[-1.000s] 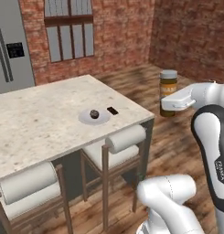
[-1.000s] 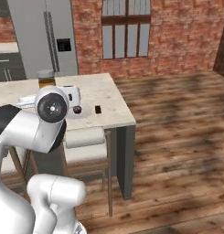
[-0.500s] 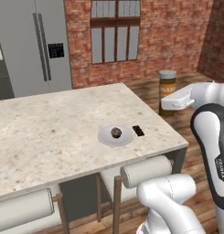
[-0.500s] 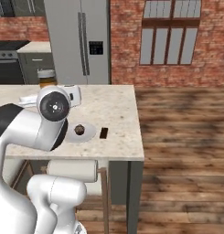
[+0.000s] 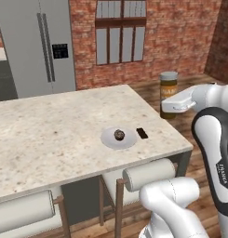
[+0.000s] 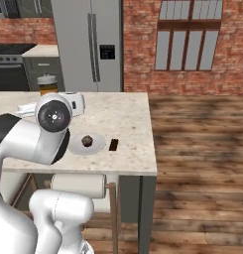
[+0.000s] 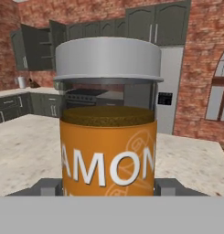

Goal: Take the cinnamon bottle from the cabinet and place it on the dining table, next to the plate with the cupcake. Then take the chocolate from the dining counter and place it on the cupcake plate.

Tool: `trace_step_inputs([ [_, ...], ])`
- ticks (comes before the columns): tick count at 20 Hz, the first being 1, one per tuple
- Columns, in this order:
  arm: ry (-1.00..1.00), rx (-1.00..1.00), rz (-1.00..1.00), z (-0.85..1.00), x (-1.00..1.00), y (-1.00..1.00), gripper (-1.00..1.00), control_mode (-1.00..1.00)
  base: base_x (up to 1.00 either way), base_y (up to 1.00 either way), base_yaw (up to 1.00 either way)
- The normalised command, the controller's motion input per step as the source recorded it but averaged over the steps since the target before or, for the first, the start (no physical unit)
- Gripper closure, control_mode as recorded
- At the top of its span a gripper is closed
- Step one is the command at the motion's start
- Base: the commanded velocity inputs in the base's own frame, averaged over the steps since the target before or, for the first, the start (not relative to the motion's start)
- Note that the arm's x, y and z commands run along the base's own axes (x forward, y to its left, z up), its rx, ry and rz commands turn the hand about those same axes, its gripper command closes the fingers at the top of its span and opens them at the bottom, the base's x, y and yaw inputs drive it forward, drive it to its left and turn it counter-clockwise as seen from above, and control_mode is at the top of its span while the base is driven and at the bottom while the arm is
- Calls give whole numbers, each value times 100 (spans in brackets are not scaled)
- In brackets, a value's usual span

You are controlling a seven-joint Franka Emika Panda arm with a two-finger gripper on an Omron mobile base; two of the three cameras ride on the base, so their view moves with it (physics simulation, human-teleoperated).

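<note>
My gripper (image 5: 169,109) is shut on the cinnamon bottle (image 5: 168,91), an amber jar with a grey lid and orange label, held upright off the right end of the dining table (image 5: 50,135). The hand view has the cinnamon bottle (image 7: 109,137) close up between the fingertips (image 7: 49,187). On the table near that end sits the plate (image 5: 108,139) with the cupcake (image 5: 119,135), and the chocolate (image 5: 142,133) lies just right of it. From the right base view the bottle (image 6: 47,84) shows behind my arm, left of the plate (image 6: 95,147), cupcake (image 6: 87,141) and chocolate (image 6: 113,145). The cabinet (image 7: 38,45) stands open far behind.
Two stools with white roll cushions (image 5: 148,174) (image 5: 22,211) tuck under the table's near edge. A grey fridge (image 6: 88,44) and a stove (image 6: 9,64) stand against the brick back wall. Wooden floor (image 6: 202,163) stretches right of the table.
The whole picture has shifted: the base has turned and come closer to the table, so plate and chocolate look nearer. The bottle stays in my grip.
</note>
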Motion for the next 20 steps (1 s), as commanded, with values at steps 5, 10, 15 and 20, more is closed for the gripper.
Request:
trace_step_inputs([
  [5, 1, 0, 0, -8, 17, 10, 100, -100, 62, 6, 4],
  [10, 0, 0, -6, -19, 80, 78, 100, -100, 0, 0, 0],
  [15, -3, -1, -26, -30, 70, 84, 100, -100, 0, 0, 0],
  [20, -1, -3, -52, -42, 53, 83, 100, -100, 0, 0, 0],
])
